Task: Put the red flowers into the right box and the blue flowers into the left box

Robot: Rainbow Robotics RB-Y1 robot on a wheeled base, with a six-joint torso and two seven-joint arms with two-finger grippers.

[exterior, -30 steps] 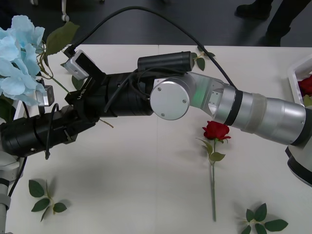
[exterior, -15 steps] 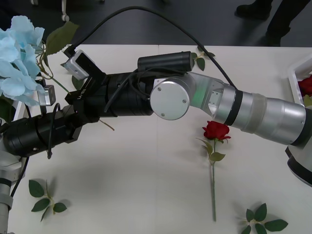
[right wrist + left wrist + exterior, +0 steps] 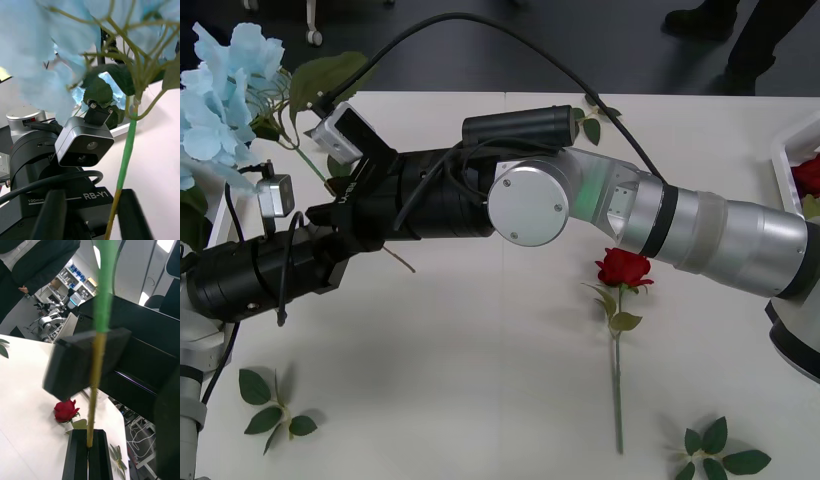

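A blue flower (image 3: pixel 228 85), a pale hydrangea head, is held up at the table's far left. Its green stem (image 3: pixel 98 352) runs down into my left gripper (image 3: pixel 89 432), which is shut on the stem's lower end. My right gripper (image 3: pixel 91 193) reaches across from the right and stands open, the same stem (image 3: pixel 125 157) passing between its fingers. One red flower (image 3: pixel 623 268) lies on the table in the middle right. Another red bloom (image 3: pixel 808 175) rests in the right box (image 3: pixel 783 150). A strip of the left box (image 3: pixel 218 215) shows below the blue flower.
Loose green leaf sprigs lie near the front left (image 3: pixel 270 405), the front right (image 3: pixel 720 455) and the far edge (image 3: pixel 590 122). The two arms cross over the table's left half, the right arm (image 3: pixel 700 230) spanning its middle.
The blue flower has swung upward and slightly right over the last second. The left arm barely moved. The right arm and the rose on the table stayed still.
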